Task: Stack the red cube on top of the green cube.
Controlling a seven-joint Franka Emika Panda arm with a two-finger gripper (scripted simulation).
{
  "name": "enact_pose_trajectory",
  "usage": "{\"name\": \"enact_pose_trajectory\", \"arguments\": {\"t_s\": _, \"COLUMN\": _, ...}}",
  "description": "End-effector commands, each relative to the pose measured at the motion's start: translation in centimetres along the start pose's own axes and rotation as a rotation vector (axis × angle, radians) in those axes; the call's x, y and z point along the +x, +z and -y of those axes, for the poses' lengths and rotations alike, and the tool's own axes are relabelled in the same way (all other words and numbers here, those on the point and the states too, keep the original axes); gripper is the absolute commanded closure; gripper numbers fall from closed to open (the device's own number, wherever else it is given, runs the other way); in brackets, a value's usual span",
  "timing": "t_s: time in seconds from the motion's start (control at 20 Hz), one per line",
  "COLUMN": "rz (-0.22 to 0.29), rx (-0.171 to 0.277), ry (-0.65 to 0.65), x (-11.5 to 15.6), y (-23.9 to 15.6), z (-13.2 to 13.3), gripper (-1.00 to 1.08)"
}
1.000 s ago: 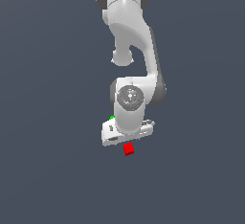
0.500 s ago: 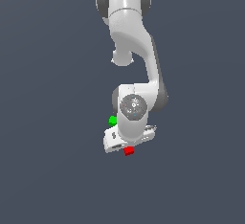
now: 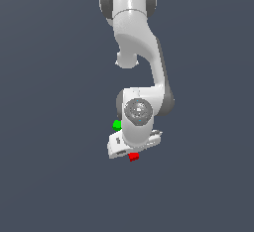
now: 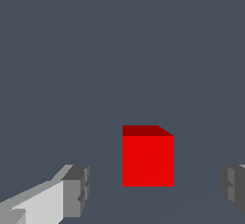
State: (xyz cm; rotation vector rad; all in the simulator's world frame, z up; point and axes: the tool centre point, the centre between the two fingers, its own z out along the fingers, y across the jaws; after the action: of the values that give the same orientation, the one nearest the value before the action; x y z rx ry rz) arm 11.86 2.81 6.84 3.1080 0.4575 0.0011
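Claw spread wide, clear either side of red cube.

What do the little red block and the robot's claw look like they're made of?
It is a computer render, so this is only the look. The red cube seems matte plastic or painted wood: flat, even colour, no shine, no markings. The claw, open around it, has grey fingertips that look like dull rubber or metal pads on a smooth white body resembling glossy plastic.
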Motion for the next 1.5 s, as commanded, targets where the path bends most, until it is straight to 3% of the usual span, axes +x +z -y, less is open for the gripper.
{"name": "enact_pose_trajectory", "arguments": {"t_s": 0.0, "rz": 0.001, "rx": 0.0, "ry": 0.0, "x": 0.0, "y": 0.5, "z": 0.0, "gripper": -0.92}}
{"name": "enact_pose_trajectory", "arguments": {"t_s": 0.4, "rz": 0.001, "rx": 0.0, "ry": 0.0, "x": -0.2, "y": 4.4, "z": 0.0, "gripper": -0.92}}
{"name": "enact_pose_trajectory", "arguments": {"t_s": 0.75, "rz": 0.001, "rx": 0.0, "ry": 0.0, "x": 0.0, "y": 4.8, "z": 0.0, "gripper": -0.92}}
{"name": "enact_pose_trajectory", "arguments": {"t_s": 0.8, "rz": 0.001, "rx": 0.0, "ry": 0.0, "x": 0.0, "y": 4.8, "z": 0.0, "gripper": 1.08}}
{"name": "enact_pose_trajectory", "arguments": {"t_s": 1.45, "rz": 0.001, "rx": 0.0, "ry": 0.001, "x": -0.1, "y": 4.6, "z": 0.0, "gripper": 1.08}}
